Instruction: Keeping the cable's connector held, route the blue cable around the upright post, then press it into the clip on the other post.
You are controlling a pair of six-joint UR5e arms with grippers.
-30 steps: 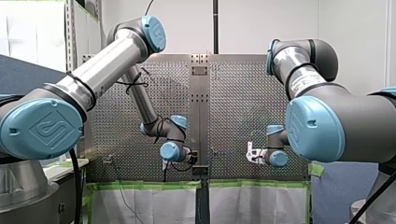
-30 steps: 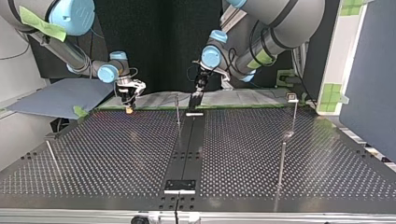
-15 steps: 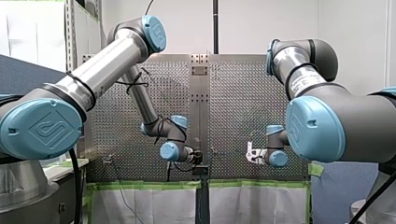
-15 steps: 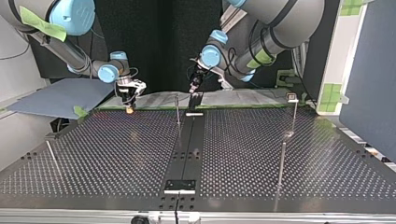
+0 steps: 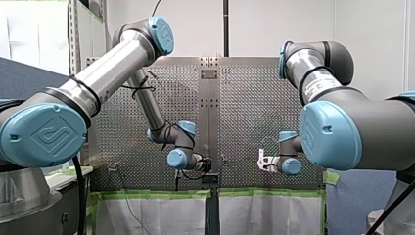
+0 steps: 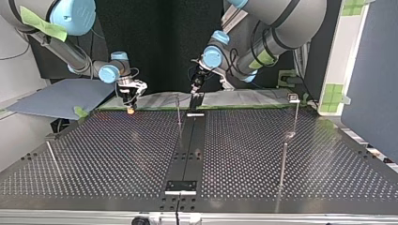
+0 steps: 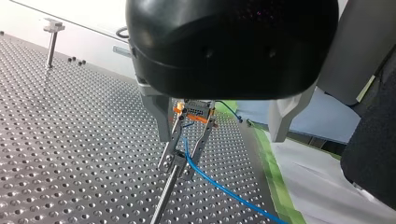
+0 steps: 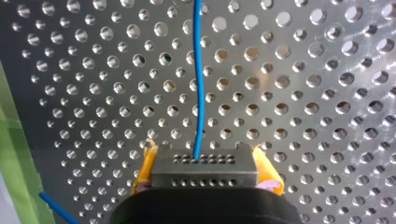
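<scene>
In the right wrist view my right gripper (image 8: 205,179), with yellow pads (image 8: 145,169), is shut on the grey connector (image 8: 205,167). The blue cable (image 8: 199,88) runs straight out of the connector over the perforated table. In the top view this gripper (image 6: 129,107) hangs at the far left edge of the table. My left gripper (image 7: 181,162) is open, its thin metal fingers (image 7: 170,144) astride the blue cable (image 7: 219,186) right at the clip (image 7: 179,159) on a thin post (image 7: 161,205). In the top view it (image 6: 194,89) sits just right of that post (image 6: 177,107).
More thin posts stand on the table: one with a clip top (image 6: 294,99) at the top view's right, one nearer (image 6: 283,161), and a leaning one at the left (image 6: 52,158). A black rail (image 6: 187,150) runs down the middle. Green tape (image 7: 275,182) edges the table.
My left gripper has barely moved. My right gripper has stayed put on the connector.
</scene>
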